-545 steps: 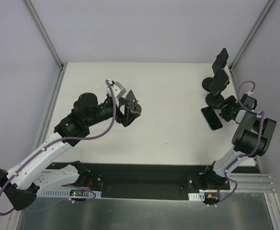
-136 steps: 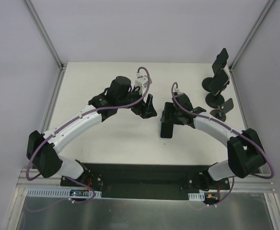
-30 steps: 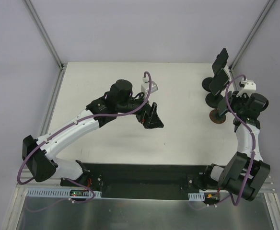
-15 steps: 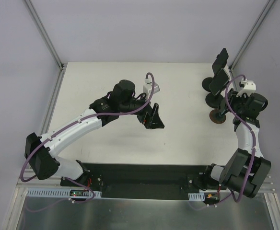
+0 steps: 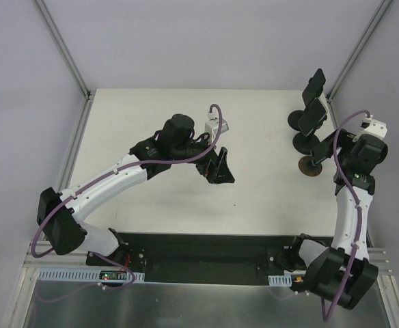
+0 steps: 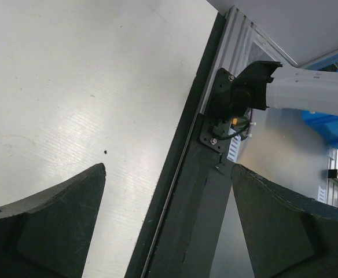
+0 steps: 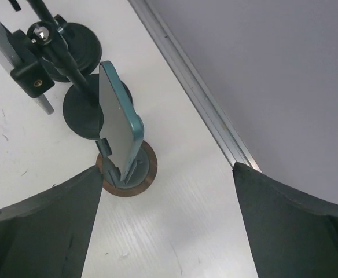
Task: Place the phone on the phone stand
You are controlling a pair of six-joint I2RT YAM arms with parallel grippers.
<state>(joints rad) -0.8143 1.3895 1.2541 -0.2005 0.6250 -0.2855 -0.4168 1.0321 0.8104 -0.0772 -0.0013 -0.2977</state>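
A robotics lab test cell is indicated: a white tabletop (image 5: 254, 198) is enclosed by plain grey panels (image 5: 186, 41) held in aluminium rails (image 5: 63, 48), and a black mounting plate (image 5: 206, 256) is set along its near edge.

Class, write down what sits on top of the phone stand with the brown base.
A teal-edged phone stands on edge on the brown-based stand. The phone covers most of the stand's upper part, but a grey clip can be seen holding its lower edge.
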